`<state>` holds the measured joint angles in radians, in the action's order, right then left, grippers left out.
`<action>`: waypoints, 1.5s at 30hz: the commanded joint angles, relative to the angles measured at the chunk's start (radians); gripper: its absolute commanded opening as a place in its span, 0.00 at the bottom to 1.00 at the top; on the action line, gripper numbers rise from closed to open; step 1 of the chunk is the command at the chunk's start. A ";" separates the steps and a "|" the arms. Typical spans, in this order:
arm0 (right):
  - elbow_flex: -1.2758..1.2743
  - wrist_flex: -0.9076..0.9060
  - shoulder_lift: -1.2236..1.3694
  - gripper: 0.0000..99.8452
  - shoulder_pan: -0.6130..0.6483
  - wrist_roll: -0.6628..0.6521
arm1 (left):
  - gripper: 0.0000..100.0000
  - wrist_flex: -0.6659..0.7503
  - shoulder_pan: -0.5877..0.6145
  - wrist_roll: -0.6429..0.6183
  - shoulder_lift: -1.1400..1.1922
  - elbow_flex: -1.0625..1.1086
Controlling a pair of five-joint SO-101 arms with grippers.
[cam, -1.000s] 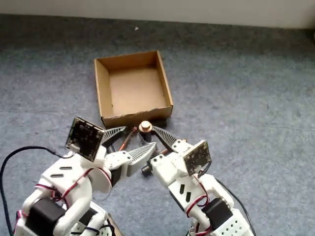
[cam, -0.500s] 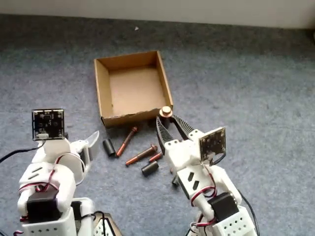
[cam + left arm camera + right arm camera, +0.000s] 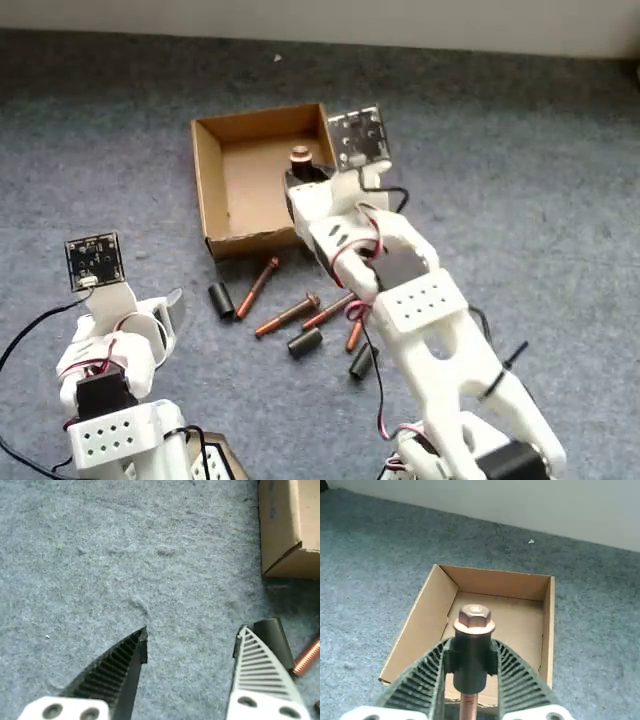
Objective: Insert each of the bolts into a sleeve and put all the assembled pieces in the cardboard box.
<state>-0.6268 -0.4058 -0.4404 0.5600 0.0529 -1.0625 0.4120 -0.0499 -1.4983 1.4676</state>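
The right tool [image 3: 300, 176] [image 3: 471, 652] hangs over the box [image 3: 205, 170] [image 3: 420, 625]. Its jaws are closed on a black sleeve [image 3: 470, 667], and a copper bolt [image 3: 300, 153] [image 3: 474, 620] stands upright through it, hexagonal head uppermost. In the high view the bolt's head sits above the right half of the box's floor, and the right arm stretches across the box's near wall.

The box lies open-topped toward the far edge of the grey surface [image 3: 520, 200], a little left of the middle.

Between the box's near wall and the near edge, loose bolts [image 3: 287, 314] and three loose sleeves [image 3: 305, 342] lie scattered flat on the surface. One bolt points at the box wall, and others are partly covered by the right arm.

The left tool [image 3: 170, 305] [image 3: 194, 630] sits toward the near-left corner, low over the surface. Its jaws are spread wide and hold nothing. In the left wrist view its pale finger [image 3: 260, 670] lies just beside one loose sleeve [image 3: 272, 635]. The end of a loose bolt [image 3: 307, 656] is just past that sleeve, and a corner of the box [image 3: 280, 525] stands beyond. Bare surface lies between the two fingers.
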 commanded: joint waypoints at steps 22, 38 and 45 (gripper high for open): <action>0.484 -0.363 0.346 0.19 -0.059 0.015 | 0.29 0.021 0.013 0.008 -0.007 -0.001; 0.323 -0.983 0.090 0.19 0.068 0.112 | 0.29 0.023 0.013 0.008 -0.007 -0.001; 0.208 -1.033 0.093 0.19 0.263 0.468 | 0.29 0.023 0.013 0.008 -0.007 -0.001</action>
<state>-0.3920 -1.4339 -0.3207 0.7488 0.4150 -1.0610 0.4120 -0.0499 -1.4983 1.4722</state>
